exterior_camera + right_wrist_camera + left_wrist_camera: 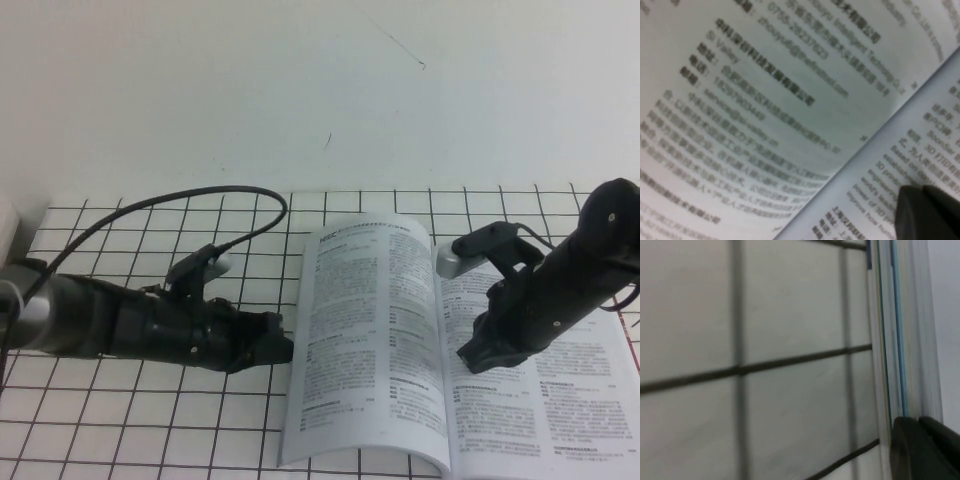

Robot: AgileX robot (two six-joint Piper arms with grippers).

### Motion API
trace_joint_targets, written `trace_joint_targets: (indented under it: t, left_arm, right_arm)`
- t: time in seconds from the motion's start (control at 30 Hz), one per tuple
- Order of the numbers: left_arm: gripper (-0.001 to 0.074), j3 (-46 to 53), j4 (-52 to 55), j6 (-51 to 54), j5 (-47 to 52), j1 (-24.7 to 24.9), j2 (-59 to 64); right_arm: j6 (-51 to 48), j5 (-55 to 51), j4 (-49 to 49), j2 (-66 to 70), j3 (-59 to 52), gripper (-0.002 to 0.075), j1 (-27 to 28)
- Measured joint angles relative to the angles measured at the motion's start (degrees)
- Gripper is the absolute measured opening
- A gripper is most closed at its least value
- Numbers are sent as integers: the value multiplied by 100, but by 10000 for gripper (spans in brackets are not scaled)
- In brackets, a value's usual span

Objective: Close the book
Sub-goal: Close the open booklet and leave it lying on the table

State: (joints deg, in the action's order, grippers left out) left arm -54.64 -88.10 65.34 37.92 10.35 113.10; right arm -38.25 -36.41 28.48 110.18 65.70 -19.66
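The left arm lies low over the gridded counter (150, 420), reaching in from the left, with a black cable (200, 195) looping up behind its wrist. The left claw (283, 346) sits at the arm's tip, close to the counter. The open book (400, 380) lies directly ahead of it. The outer edge of the left page (350, 300) is just beside the claw's tip, and from above I cannot tell whether the two touch. In the left wrist view the stacked page edges stand right in front of the claw, its dark tip up against them. Whether this claw is apart or together I cannot tell.

The left page is lifted off the counter and bows upward toward the spine, away from the left claw. The spine runs between the two claws, nearer the right one.

The right arm comes in from the right, angled downward. The right claw (478, 358) hangs over the right page (560, 400), just beside the spine, with the raised left page close on its inner side. In the right wrist view printed text fills everything ahead of the claw. Whether this claw is apart or together, or touches the paper, I cannot tell.
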Motion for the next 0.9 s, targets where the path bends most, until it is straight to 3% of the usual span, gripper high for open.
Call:
trace_joint_targets:
  t: [0.4, 0.9]
  left_arm:
    - [-3, -1275, 241, -570, 500, 957, -54]
    - [-3, -2317, 1557, -1848, 610, 1342, -1000]
  right_arm:
    - [0, -62, -127, -229, -10, -3, 11]
    - [716, -1188, -1240, -3098, 914, -3, 31]
